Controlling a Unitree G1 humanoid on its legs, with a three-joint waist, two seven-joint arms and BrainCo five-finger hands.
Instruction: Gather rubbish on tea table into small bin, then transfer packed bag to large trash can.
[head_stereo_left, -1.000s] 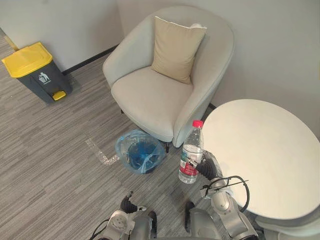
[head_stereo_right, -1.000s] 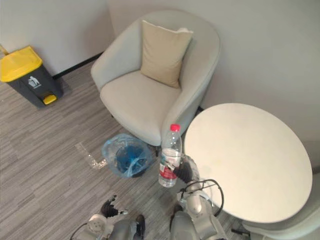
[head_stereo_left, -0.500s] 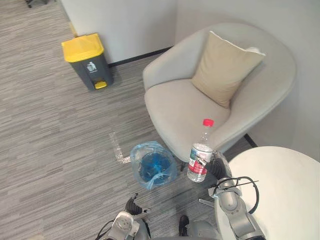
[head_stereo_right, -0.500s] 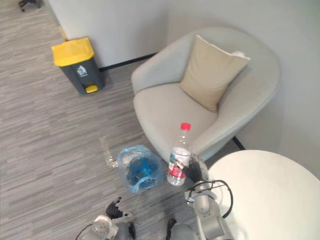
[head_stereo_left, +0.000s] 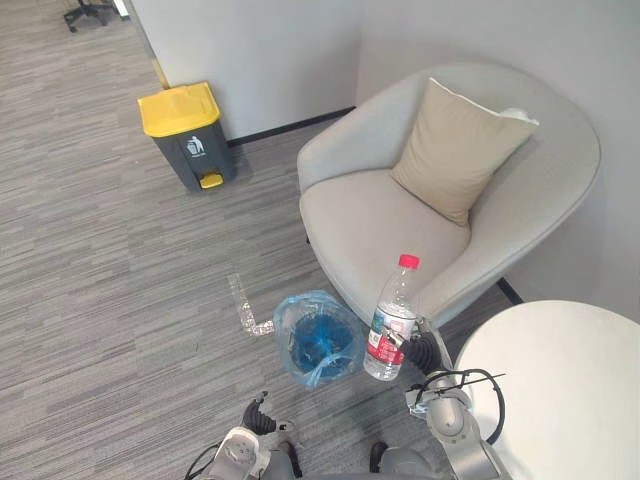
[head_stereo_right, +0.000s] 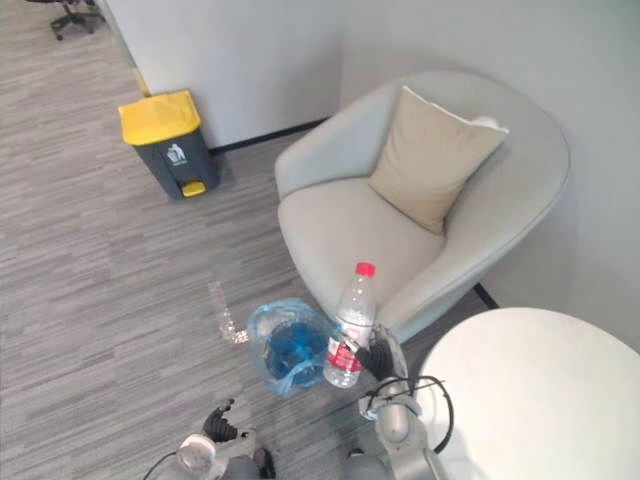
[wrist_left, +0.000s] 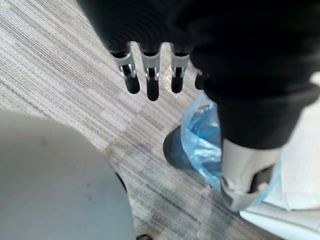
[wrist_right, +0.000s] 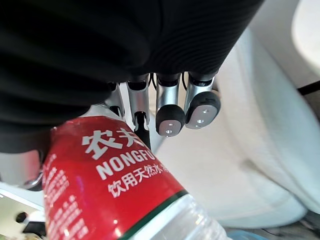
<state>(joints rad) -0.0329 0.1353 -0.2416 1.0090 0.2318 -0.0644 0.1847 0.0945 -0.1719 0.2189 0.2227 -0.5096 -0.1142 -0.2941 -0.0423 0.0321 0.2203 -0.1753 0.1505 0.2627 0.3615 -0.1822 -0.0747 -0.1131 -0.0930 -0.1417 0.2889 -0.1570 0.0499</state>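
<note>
The right hand (head_stereo_left: 425, 352) grips a plastic water bottle (head_stereo_left: 391, 320) low on its red label, with thumb and fingers curled round it. The bottle is upright at lower centre of the left eye view, just right of the small bin (head_stereo_left: 288, 335) and not yet over its mouth. The bin is lined with a blue bag (head_stereo_left: 322, 372) and stands in front of the armchair (head_stereo_left: 380, 215). The left hand (wrist_left: 150, 75) hangs near the bin, its fingers relaxed and holding nothing.

Hazards:
- Release at this position would probably drop the bottle on the floor beside the bin.
- The low grip may let the tall bottle pivot.
- Contact with the rim could tip the light bin or collapse the loose liner.

The tea table (head_stereo_left: 560, 390) is at lower right, and the large trash can (head_stereo_left: 188, 135) stands well apart at upper left.
</note>
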